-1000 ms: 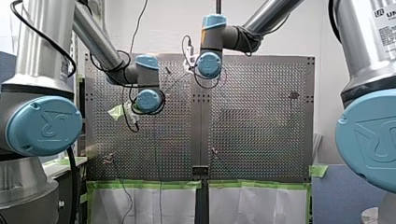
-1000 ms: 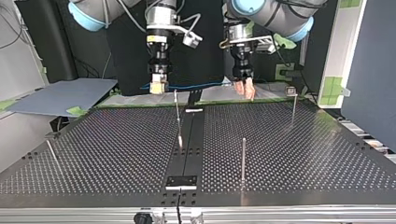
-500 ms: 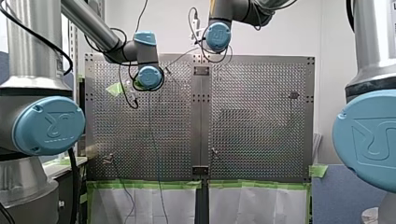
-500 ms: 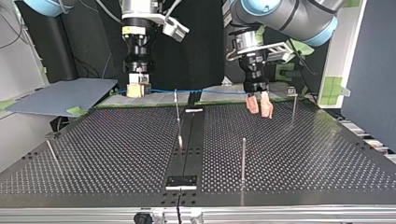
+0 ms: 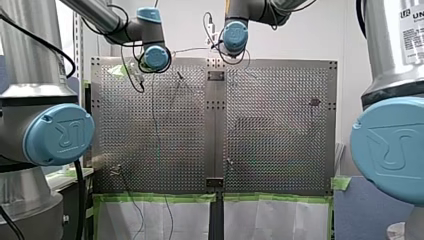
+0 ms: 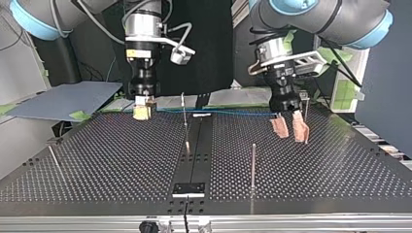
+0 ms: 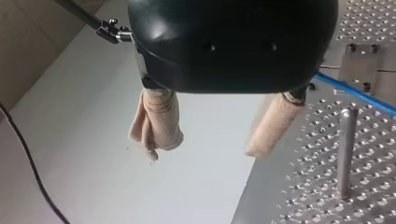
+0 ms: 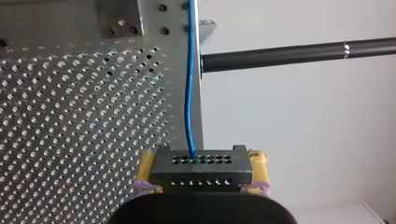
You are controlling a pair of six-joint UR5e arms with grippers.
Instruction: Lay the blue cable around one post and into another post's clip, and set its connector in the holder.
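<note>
In the top view my right gripper (image 6: 143, 112) comes in at the left, low over the plate's far edge. The right wrist view shows its yellow pads (image 8: 146, 164) shut on the black connector (image 8: 201, 168). The blue cable (image 8: 189, 84) leaves the connector and runs ahead over the plate. It stretches across the top view (image 6: 228, 113) past a thin clip-topped post (image 6: 183, 109) toward my left gripper (image 6: 290, 128). That gripper hangs open with beige pads (image 7: 156, 123) and nothing between them. The cable (image 7: 355, 93) passes just beside it.
More posts stand on the perforated plate (image 6: 340, 160): one (image 6: 253, 165) in the near middle, a clip-topped one (image 6: 305, 111) behind my left gripper, a leaning one (image 6: 53, 158) at the left. A small metal block (image 6: 189, 188) sits on the centre strip near the front edge.
In the top view both grippers came forward and down over the plate's far edge; my right one carried the connector leftward, my left one swung right, and the cable now lies stretched between them.
</note>
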